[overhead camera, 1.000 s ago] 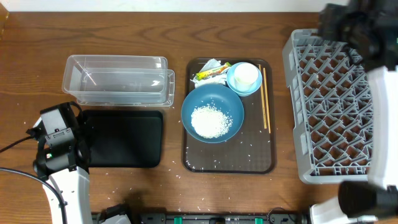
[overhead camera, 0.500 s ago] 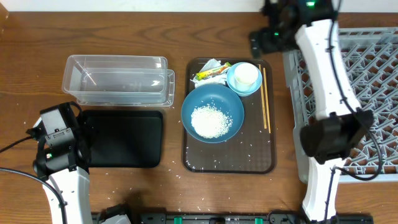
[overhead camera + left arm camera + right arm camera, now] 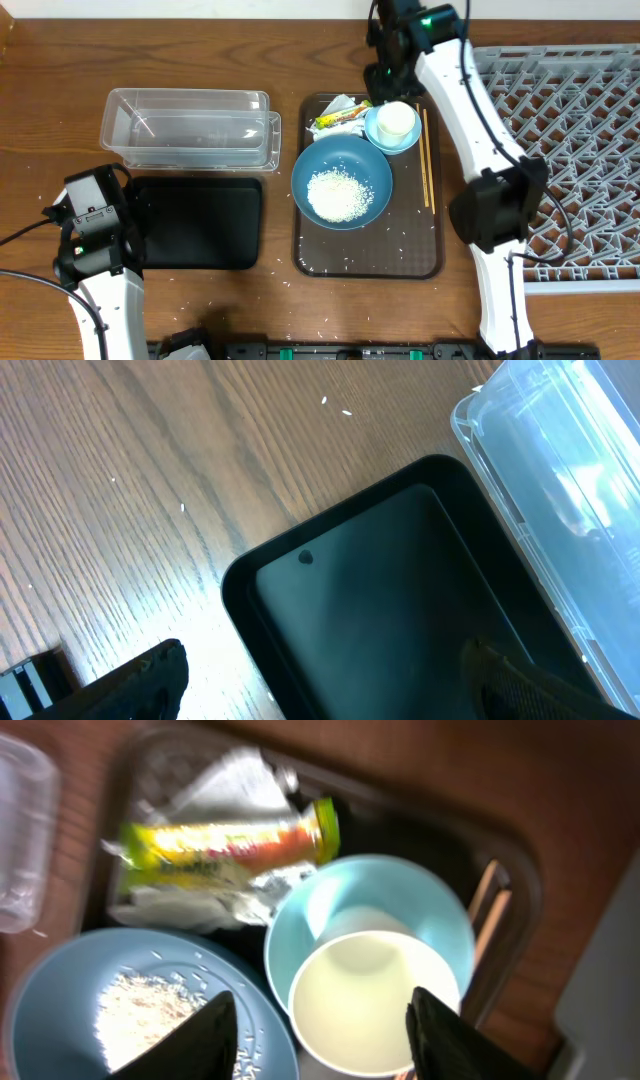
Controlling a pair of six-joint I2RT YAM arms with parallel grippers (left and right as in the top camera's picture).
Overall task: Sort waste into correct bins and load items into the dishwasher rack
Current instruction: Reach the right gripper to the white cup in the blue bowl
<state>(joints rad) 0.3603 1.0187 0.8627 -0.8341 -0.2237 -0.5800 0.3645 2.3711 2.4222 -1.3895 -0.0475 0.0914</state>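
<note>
On the brown tray (image 3: 368,262) a large dark-blue bowl (image 3: 342,182) holds white rice (image 3: 340,194). Behind it a small light-blue bowl (image 3: 374,131) holds the white cup (image 3: 396,120). A yellow-green wrapper (image 3: 338,119) lies on a white tissue (image 3: 343,103). Chopsticks (image 3: 428,160) lie along the tray's right side. My right gripper (image 3: 385,85) hovers open above the cup (image 3: 375,1000) and light-blue bowl (image 3: 340,900), its fingers (image 3: 325,1040) either side of the cup, holding nothing. My left gripper (image 3: 330,690) is open over the black tray (image 3: 400,610).
The clear tub (image 3: 190,128) stands behind the black tray (image 3: 200,222) at the left. The grey rack (image 3: 585,150) fills the right side. Loose rice grains lie on the brown tray and on the table near its front. My right arm crosses the rack's left edge.
My right arm has swung left from over the rack to above the back of the brown tray, over the cup. The left arm has not moved.
</note>
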